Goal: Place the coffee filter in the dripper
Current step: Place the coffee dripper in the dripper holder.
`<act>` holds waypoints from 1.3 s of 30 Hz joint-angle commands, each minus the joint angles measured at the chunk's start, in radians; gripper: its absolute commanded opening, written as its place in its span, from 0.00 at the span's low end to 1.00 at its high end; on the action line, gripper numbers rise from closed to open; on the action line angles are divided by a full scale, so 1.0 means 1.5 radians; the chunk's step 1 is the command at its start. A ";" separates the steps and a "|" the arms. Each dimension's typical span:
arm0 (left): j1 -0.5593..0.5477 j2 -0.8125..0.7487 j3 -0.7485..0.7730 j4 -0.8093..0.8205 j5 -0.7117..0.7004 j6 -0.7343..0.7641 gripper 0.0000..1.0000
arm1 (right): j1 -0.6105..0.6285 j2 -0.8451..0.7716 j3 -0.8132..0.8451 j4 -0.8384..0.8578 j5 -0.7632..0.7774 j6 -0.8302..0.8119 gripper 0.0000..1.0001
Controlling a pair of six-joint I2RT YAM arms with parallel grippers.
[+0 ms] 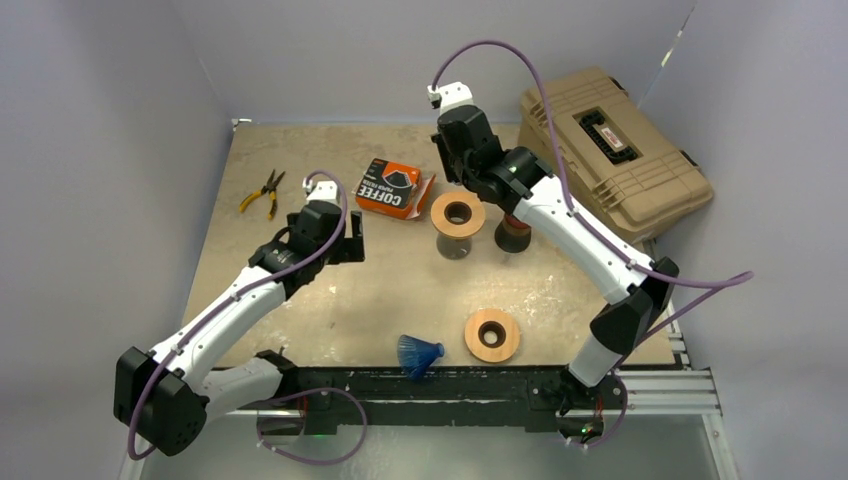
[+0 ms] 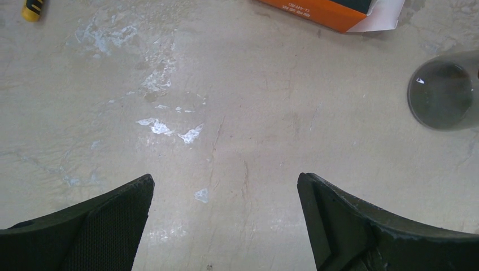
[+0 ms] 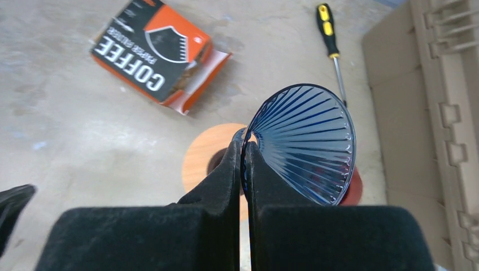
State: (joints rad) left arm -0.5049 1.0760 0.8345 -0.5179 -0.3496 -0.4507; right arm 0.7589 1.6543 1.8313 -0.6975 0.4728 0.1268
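Observation:
In the right wrist view my right gripper point(image 3: 244, 144) is shut on the rim of a blue ribbed dripper point(image 3: 308, 144), which hangs tilted above a wooden collar point(image 3: 206, 161) and a dark red base point(image 3: 355, 192). An orange coffee filter box point(image 1: 388, 187) point(image 3: 152, 48) lies open on the table; no loose filter shows. In the overhead view the right wrist point(image 1: 470, 150) hides the held dripper. A second blue dripper point(image 1: 420, 354) lies near the front edge. My left gripper point(image 1: 345, 240) point(image 2: 226, 183) is open over bare table, left of the glass carafe point(image 2: 443, 93).
A wood-collared glass carafe point(image 1: 458, 225) stands mid-table and a loose wooden collar point(image 1: 491, 335) lies near the front. Yellow-handled pliers point(image 1: 262, 192) lie at the back left. A screwdriver point(image 3: 333, 51) lies beside the tan toolbox point(image 1: 615, 150) at the back right.

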 commanded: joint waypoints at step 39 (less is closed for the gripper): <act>0.002 -0.024 0.026 -0.043 -0.091 0.002 0.99 | 0.075 0.007 -0.108 0.014 0.130 0.024 0.00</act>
State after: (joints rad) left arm -0.5049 1.0668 0.8398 -0.5938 -0.4660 -0.4442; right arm 0.8654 1.6768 1.6703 -0.7254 0.6296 0.1467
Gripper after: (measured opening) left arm 0.993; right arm 0.016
